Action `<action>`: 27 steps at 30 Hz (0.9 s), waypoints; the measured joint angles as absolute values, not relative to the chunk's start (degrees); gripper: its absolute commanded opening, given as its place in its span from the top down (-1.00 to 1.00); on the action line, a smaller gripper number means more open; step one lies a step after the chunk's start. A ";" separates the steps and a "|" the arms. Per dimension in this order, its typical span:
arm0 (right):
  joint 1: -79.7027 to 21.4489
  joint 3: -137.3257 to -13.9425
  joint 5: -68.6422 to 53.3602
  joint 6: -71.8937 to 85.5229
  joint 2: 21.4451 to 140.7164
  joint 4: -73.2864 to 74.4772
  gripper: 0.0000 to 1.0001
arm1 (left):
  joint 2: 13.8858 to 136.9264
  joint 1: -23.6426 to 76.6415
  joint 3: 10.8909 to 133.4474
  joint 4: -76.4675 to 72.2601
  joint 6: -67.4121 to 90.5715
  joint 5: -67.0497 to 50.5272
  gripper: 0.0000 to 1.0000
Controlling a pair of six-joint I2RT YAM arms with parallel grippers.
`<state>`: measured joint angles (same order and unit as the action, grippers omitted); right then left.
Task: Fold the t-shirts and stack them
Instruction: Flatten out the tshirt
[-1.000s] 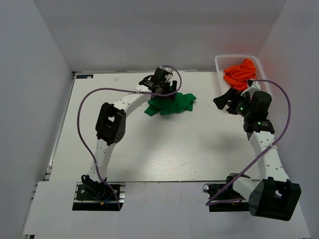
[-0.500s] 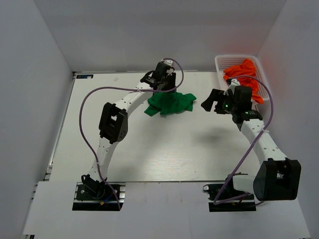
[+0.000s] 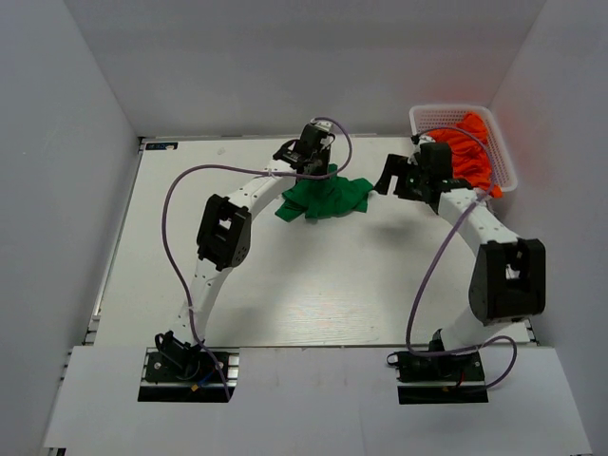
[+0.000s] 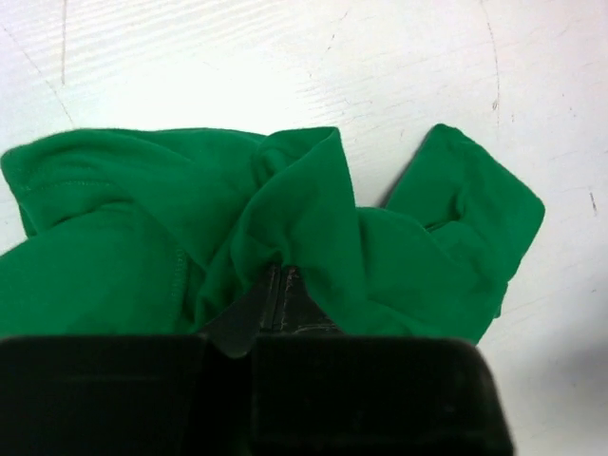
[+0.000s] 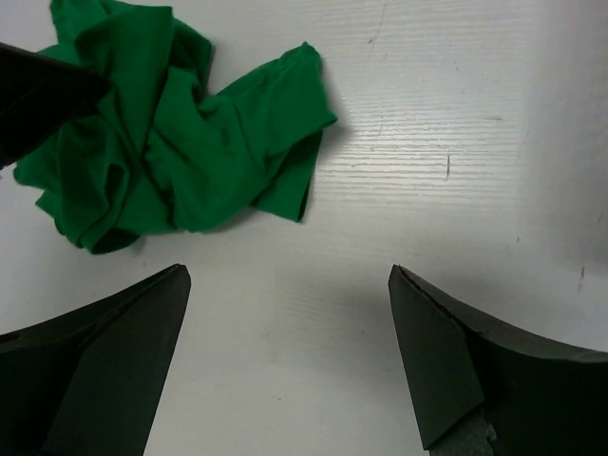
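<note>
**Update: left gripper [image 4: 280, 296] clamped on the green t-shirt [image 3: 325, 198]**

The left gripper is pinched shut on a bunched-up fold of the green t-shirt, which sits crumpled toward the far middle of the white surface [image 3: 285, 285]. A second ago those jaws were wide open, so that's new. The right gripper [image 5: 290, 275] hangs wide open just right of the shirt, not touching it. It has swung over from the white basket [image 3: 418, 118] in the far right corner, where the orange t-shirts [image 3: 472, 150] are piled.
</note>
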<state>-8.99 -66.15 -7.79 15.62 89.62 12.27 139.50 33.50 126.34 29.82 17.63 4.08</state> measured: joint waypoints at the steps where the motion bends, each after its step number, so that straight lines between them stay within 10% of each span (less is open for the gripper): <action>1: -9.19 -67.61 -7.38 15.92 91.55 12.19 -0.81 | 139.50 33.50 126.34 29.87 17.39 4.10 1.00; 16: -13.37 -85.80 -1.13 23.64 115.18 13.61 -0.40 | 126.21 33.08 109.38 24.53 17.69 6.90 1.00; 21: -13.74 -89.03 -0.89 25.91 120.18 13.41 1.00 | 119.79 33.06 104.66 21.98 18.06 7.60 1.00; 27: -14.02 -89.17 -2.81 26.81 119.48 11.88 1.00 | 118.21 33.06 104.66 20.69 18.09 8.67 1.00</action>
<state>-14.02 -89.17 -2.81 26.81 119.48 11.88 118.21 33.06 104.66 20.69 18.09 8.67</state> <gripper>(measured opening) 0.007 0.027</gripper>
